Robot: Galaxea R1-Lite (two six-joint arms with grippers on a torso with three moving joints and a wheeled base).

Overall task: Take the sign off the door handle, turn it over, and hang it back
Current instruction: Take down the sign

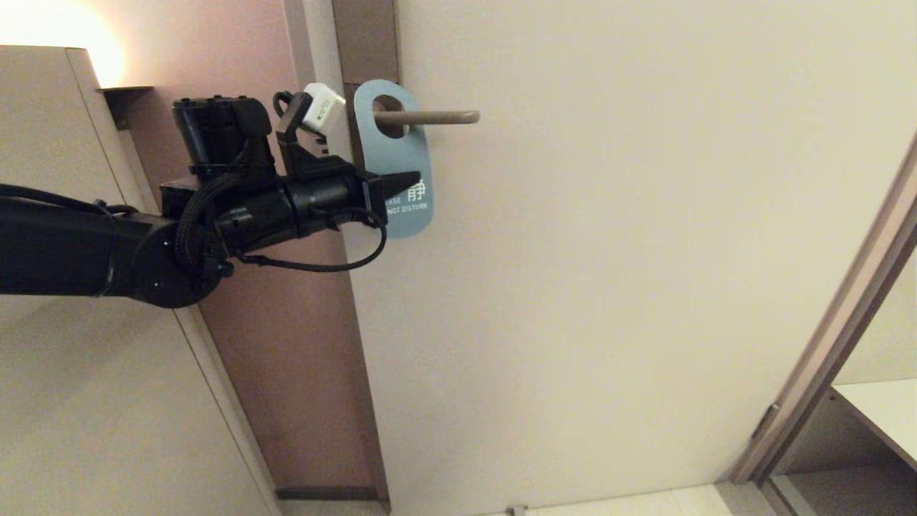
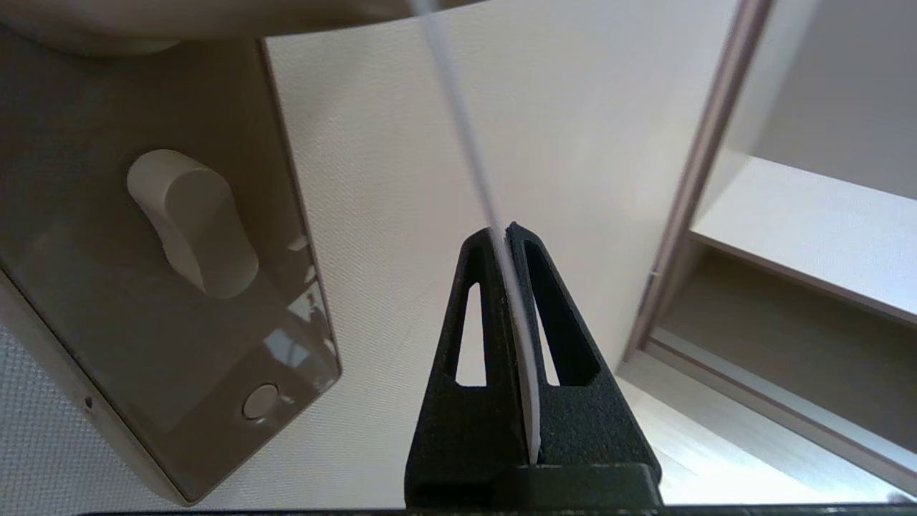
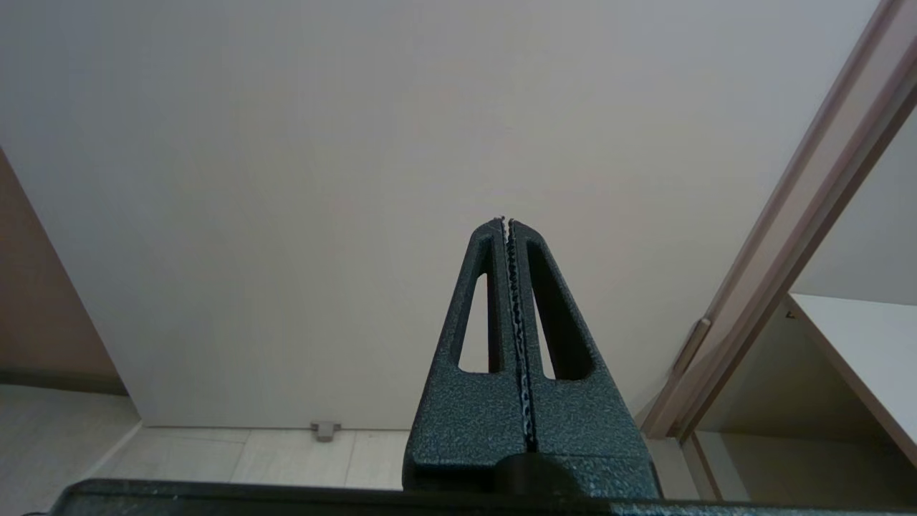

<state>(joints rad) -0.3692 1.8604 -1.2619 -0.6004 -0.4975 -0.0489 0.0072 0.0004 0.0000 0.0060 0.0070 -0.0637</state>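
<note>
Clearly the sign [image 1: 396, 154] is a thin flat card: judge it light, fairly stiff across its face but bendy if you twist it, and probably slick, so an edge pinch can slip. It sits in the upper middle of the head view, blue side out with white text, its oval hole threaded over the door handle [image 1: 437, 117], which pokes rightward through it. You see it edge-on in the left wrist view as a pale sliver [image 2: 517, 315] running up from between the fingers toward the top of the frame.

Best hold, by my read: the lower half of the card, on the long edge away from the hole, flat faces against the pads. That's roughly where the left gripper [image 1: 401, 188] already has it, fingers pressed together on the card. Don't yank sideways; the hole rim may catch on the lever and the card could kink.

Left arm reaches in from the left edge of the head view, forearm about level, wrist pointing right at the door [image 1: 645, 287], fingertips overlapping the card's lower left.

Right gripper [image 3: 507, 226] is parked, out of the head view; its wrist camera shows the fingers closed on nothing, pointing at the bare door [image 3: 286, 179] above the floor [image 3: 236, 459].
</note>
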